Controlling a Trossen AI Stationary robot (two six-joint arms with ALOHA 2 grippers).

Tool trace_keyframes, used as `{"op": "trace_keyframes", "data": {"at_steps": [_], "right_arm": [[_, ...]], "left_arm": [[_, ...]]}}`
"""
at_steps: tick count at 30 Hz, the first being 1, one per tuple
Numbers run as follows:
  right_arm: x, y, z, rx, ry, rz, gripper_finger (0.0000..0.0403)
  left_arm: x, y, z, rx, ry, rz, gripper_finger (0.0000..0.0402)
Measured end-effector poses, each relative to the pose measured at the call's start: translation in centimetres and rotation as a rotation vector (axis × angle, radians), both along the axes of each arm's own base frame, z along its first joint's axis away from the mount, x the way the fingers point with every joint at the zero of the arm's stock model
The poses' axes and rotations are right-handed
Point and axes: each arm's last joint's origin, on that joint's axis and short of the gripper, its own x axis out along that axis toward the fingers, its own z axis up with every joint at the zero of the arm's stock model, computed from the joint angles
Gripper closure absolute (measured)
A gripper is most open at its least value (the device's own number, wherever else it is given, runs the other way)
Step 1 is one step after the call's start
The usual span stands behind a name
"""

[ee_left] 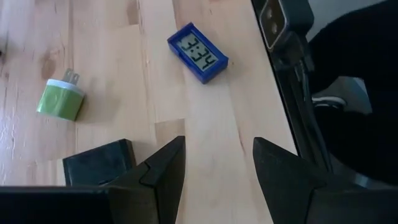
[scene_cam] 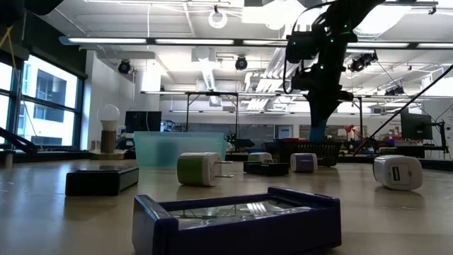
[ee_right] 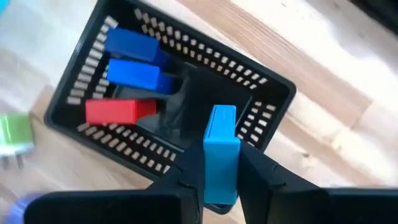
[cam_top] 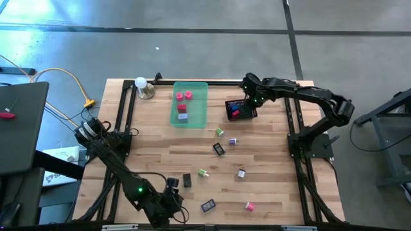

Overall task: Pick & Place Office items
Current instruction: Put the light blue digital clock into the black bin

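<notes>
Nearest, at the counter's (cam_top: 270,186) front edge, the left pincer (ee_left: 217,168) waits low and half open, holding nothing, a blue clock (ee_left: 198,52) and green plug (ee_left: 60,99) just ahead. Farther back, the right arm reaches folded over the mesh basket (ee_right: 273,93), its pincer (ee_right: 221,180) clamped on a light-blue block (ee_right: 221,149), upright, probably to drop beside the blue and red pieces inside.

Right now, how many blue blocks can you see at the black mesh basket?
3. Two blue blocks lie side by side inside the black mesh basket, beside a red block. A third is pinched in the right gripper above it. More may be hidden.
</notes>
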Motion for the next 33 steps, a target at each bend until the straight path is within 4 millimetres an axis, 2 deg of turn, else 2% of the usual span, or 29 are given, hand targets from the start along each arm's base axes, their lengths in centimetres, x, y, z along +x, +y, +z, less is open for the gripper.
{"op": "trace_keyframes", "data": {"at_steps": [7,15,22,27,33], "right_arm": [[0.0,0.0,0.0,-0.067,0.065,0.253,0.0348],[0.2,-0.2,0.1,-0.162,0.136,0.52,0.0348],[0.4,0.2,0.1,-0.193,0.172,0.776,0.0348],[0.7,0.7,0.1,-0.222,0.21,0.877,0.0348],[0.9,2.0,-0.1,-0.191,0.242,0.995,0.0348]], "left_arm": [[0.5,0.9,-0.2,0.082,0.018,-0.037,0.0222],[2.4,4.0,0.6,0.141,0.017,-0.003,0.0222],[3.8,6.7,-0.6,0.156,0.066,0.02,0.0222],[5.4,9.3,-0.9,0.121,0.119,-0.026,0.0222],[7.0,12.9,-1.1,-0.022,0.21,-0.112,0.0222]]}}
